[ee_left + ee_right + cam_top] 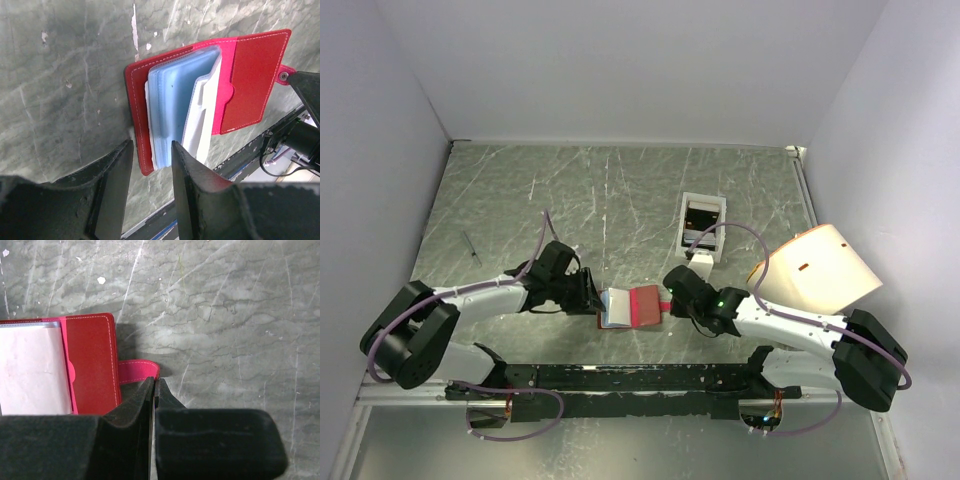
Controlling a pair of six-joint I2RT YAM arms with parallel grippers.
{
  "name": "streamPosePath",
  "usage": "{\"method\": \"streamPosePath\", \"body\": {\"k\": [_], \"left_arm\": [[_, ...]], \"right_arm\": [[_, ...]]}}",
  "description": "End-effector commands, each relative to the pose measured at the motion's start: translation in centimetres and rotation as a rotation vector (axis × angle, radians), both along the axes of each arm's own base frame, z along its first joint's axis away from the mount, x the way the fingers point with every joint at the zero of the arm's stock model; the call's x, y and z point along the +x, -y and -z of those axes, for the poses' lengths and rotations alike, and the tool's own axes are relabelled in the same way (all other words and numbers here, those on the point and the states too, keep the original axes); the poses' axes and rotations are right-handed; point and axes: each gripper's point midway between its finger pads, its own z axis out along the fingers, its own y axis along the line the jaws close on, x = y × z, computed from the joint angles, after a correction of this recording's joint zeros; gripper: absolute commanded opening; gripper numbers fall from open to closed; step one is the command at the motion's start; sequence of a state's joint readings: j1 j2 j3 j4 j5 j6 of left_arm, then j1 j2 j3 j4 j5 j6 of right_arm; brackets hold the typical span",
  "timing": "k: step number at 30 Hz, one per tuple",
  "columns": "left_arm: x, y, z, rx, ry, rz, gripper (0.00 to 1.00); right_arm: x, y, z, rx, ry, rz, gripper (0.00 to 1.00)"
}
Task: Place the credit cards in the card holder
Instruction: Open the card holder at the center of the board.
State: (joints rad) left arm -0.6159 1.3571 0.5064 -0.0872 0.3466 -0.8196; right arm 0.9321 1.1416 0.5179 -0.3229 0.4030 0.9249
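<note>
**Inspector:** Overhead view?
**Assistant:** A small red stitched folding card holder (642, 305) lies open on the grey marbled table (570, 200), between the left gripper (595, 300) and the right gripper (670, 295).
**Inspector:** Left wrist?
**Assistant:** The left fingers (112, 180) are spread, straddling the holder's near edge. The pale blue plastic pockets (175, 95) are fanned.
**Inspector:** Right wrist?
**Assistant:** The right fingers (135, 410) are pressed together, tips at the red snap tab (137, 371). Whether they pinch it, I cannot tell.

We've got the wallet (630, 307) lying open on the surface (620, 200) near the front edge, right between the two arms. The left gripper (592, 297) straddles its left edge, and the right gripper (670, 297) is at the tab (665, 303) on its right. The box (684, 215) sits behind, a bit to the right, with cards (702, 215) inside.
</note>
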Motion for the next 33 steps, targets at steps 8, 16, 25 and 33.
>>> {"method": "streamPosePath", "body": {"k": [8,16,25,33], "left_arm": [[1.0,1.1,-0.7,-0.043,0.016,0.011,0.47],[1.5,2.6,-1.9,-0.095,0.007,0.039,0.43],[1.8,3.8,-3.5,-0.094,0.014,0.071,0.43],[2.2,1.7,-4.1,-0.012,0.047,-0.033,0.54]], "right_arm": [[-0.2,-0.8,0.4,0.041,-0.013,-0.021,0.00],[-0.2,-2.0,-0.2,0.104,-0.007,-0.051,0.00],[-0.4,-1.9,-0.1,0.078,-0.005,-0.094,0.00],[-0.6,0.4,1.2,0.014,-0.024,-0.033,0.00]]}}
